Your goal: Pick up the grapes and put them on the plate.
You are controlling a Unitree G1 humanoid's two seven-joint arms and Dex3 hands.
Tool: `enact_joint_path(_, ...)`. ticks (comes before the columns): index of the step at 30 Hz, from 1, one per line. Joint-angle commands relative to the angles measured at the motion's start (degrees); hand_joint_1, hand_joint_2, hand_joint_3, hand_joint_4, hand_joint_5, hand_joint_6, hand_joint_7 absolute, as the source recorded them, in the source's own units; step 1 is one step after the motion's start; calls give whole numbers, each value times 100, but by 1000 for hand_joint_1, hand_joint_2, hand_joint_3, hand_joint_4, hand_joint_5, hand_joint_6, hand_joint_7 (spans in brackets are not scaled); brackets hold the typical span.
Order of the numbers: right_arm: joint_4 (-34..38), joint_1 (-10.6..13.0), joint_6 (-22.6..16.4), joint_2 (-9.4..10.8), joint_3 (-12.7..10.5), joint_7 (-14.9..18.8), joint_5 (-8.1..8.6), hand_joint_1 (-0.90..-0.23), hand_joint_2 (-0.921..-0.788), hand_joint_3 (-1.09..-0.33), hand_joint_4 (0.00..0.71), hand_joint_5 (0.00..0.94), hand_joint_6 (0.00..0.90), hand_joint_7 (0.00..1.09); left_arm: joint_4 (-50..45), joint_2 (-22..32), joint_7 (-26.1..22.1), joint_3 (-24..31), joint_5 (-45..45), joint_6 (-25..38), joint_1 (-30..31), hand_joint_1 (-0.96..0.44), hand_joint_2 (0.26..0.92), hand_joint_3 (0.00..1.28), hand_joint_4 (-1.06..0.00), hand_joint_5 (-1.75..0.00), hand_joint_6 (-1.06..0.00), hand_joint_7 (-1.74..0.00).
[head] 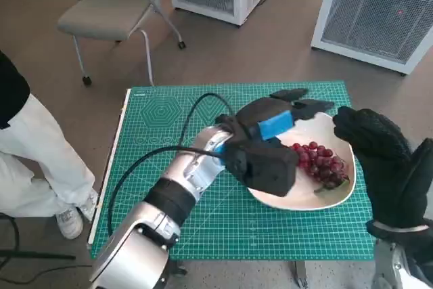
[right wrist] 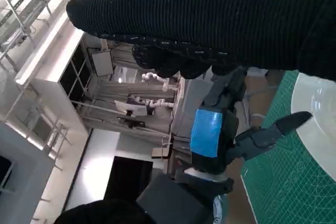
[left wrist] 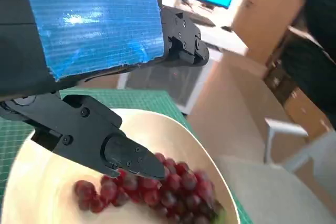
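Grapes (head: 321,163) lie on plate (head: 308,201), toward its right side. Your left hand (head: 274,126) hovers over plate, fingers (left wrist: 113,148) spread, holding nothing. Right hand (head: 385,153) beside plate's right rim, empty, fingers loosely apart.

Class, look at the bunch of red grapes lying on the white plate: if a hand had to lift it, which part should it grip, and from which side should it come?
Probably from above, fingers closing across the middle of the grapes. The bunch lies flat and long on the plate, whose raised rim hinders a sideways approach. No stem shows clearly enough to pinch.
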Motion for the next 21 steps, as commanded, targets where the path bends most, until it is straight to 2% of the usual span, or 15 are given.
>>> enact_joint_path(1, 101, -5, 88, 13, 26, 42, 78, -334, -921, -594, 465, 822, 256, 979, -471, 207, 34, 277, -301, -47, 391, -389, 860, 12, -115, -11, -268, -27)
enact_joint_path(9, 93, -61, 131, 49, 97, 2, 41, -334, -921, -593, 464, 822, 257, 978, -1455, 418, -298, 961, -1193, -32, 1251, -347, 886, 12, -135, -10, -263, -15)
enact_joint_path(15, 58, -93, 181, 68, 145, -14, 30, -332, -921, -593, 465, 821, 259, 978, -1964, 520, -541, 1525, -2034, -321, 2062, -377, 895, 9, -150, -9, -251, -5)
enact_joint_path(18, 53, -107, 193, 72, 156, -12, 32, -333, -921, -593, 465, 820, 260, 978, -1949, 483, -855, 1878, -2634, -392, 2330, -400, 900, 7, -154, -8, -245, -2)
enact_joint_path(21, 68, -124, 191, 84, 171, -7, 27, -333, -921, -592, 466, 820, 261, 977, -1913, 386, -1365, 2292, -3403, -328, 2563, -412, 903, 6, -159, -8, -243, -1)
